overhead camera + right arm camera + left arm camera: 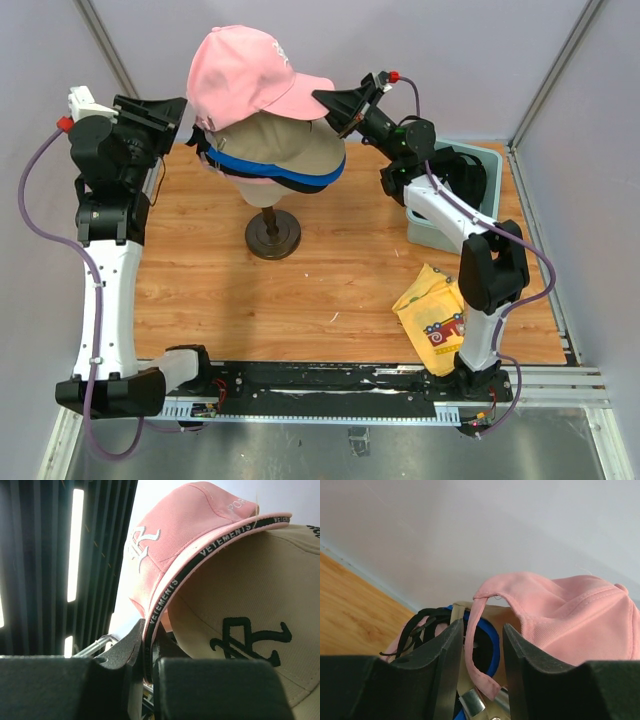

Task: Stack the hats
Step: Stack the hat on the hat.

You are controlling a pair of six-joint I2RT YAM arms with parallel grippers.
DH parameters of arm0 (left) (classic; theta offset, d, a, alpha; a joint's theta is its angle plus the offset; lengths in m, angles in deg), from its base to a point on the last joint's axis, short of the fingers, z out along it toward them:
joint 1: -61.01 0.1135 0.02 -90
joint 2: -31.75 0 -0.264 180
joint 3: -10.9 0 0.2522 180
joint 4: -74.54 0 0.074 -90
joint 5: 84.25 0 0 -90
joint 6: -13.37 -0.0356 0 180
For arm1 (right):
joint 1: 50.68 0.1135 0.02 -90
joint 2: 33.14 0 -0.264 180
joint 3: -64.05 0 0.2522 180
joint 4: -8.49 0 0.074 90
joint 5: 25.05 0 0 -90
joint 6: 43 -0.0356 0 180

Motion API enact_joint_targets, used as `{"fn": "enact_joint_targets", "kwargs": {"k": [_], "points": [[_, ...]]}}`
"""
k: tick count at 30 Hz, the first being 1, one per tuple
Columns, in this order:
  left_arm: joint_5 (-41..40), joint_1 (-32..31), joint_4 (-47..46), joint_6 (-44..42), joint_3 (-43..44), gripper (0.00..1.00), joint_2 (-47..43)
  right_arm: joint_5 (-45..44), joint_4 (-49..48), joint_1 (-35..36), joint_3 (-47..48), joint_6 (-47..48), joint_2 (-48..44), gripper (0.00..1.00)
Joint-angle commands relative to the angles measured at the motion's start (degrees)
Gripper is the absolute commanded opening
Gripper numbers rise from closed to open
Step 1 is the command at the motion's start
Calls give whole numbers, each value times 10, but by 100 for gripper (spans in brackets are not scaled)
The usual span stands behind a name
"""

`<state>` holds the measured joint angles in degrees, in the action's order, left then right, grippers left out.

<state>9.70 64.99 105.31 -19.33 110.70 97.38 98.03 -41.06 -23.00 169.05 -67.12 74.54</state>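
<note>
A pink cap (240,70) sits tilted on top of a stack of caps on the mannequin head (262,190): a tan cap (290,145), a blue cap (250,168) and a black cap (322,184) under it. My right gripper (335,105) is shut on the pink cap's brim (200,560); its pinch shows in the right wrist view (150,640), beside the tan cap (250,605). My left gripper (185,125) is open at the back of the stack. In the left wrist view (482,630) the pink cap's back strap (472,645) hangs loose between the jaws.
The head stands on a dark round stand (273,235) on the wooden table (200,260). A yellow cloth with red print (435,310) lies at the right front. A grey-green bin (490,165) stands at the back right. Grey walls close in on three sides.
</note>
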Motion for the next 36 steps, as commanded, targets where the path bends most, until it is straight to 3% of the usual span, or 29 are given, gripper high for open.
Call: {"fn": "enact_joint_targets", "kwargs": {"k": [1, 7, 19, 36], "points": [[36, 0, -20, -18, -7, 43, 7, 3, -64, 2, 9, -29, 0, 1], [57, 4, -9, -25, -19, 45, 10, -1, -76, 4, 20, -43, 9, 1], [110, 7, -71, -5, -40, 49, 18, 3, -89, 9, 21, -54, 20, 1], [154, 8, -90, -9, -37, 44, 37, -1, -95, 17, 43, -70, 42, 1]]}}
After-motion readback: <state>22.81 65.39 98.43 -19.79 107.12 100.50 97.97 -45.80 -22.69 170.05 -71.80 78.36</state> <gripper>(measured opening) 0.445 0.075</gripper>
